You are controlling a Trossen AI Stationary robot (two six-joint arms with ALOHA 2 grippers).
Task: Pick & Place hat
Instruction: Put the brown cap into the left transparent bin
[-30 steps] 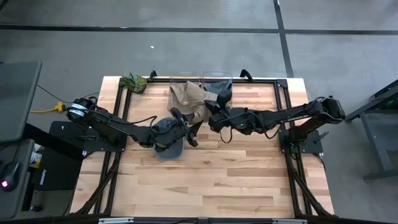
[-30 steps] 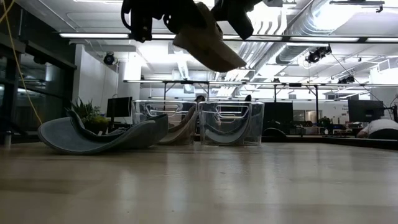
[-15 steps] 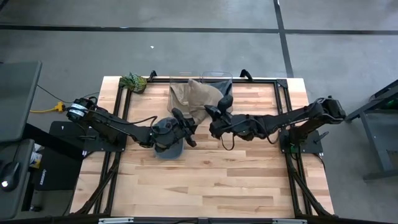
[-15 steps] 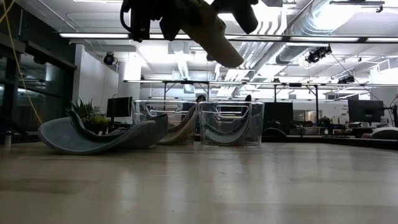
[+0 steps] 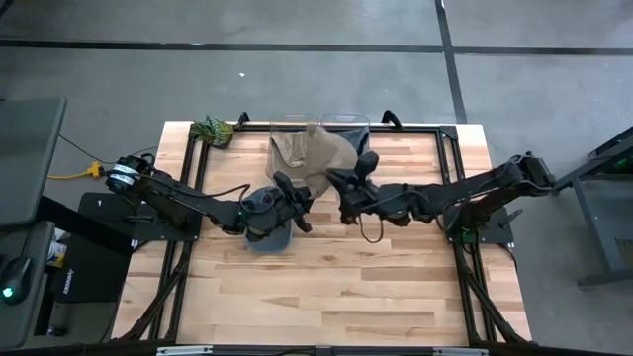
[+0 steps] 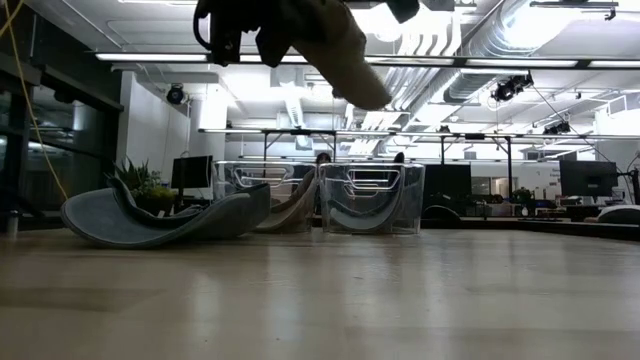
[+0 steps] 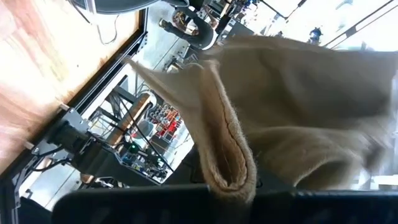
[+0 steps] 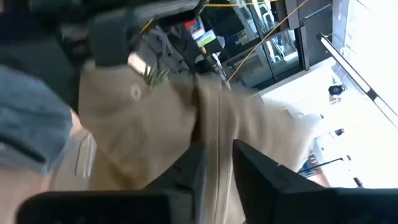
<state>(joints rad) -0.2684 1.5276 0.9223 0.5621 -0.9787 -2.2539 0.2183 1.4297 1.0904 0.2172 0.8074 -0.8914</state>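
A tan hat [image 5: 318, 153] hangs high above the table's middle, and its lower end [image 6: 345, 70] shows at the top of the low view. My left gripper [image 5: 300, 205] is shut on it. My right gripper [image 5: 346, 178] is open. Its two fingers stand on either side of a fold of the tan hat [image 8: 217, 124]. A blue-grey hat [image 5: 269, 235] lies on the table under my left arm, resting on its curved brim [image 6: 150, 222]. My left gripper pinches a folded, stitched edge of the tan hat [image 7: 227, 155] between its two fingers, more than one layer thick. The hat is lifted clear of the table and hangs slanting below the fingers. Whether my right gripper's fingers [image 8: 249, 163] touch the fold between them cannot be told.
Two clear bins [image 5: 345, 127] [image 6: 372, 198] stand side by side at the table's far edge. A tan cloth thing [image 6: 295, 208] shows at the left one. A small green plant [image 5: 212, 130] sits at the far left corner. The near half of the table is bare wood.
My right gripper has opened on the tan hat and has drawn a little toward the table's near edge. In the low view it has risen almost out of the picture. The tan hat stays lifted, hanging from my left gripper.
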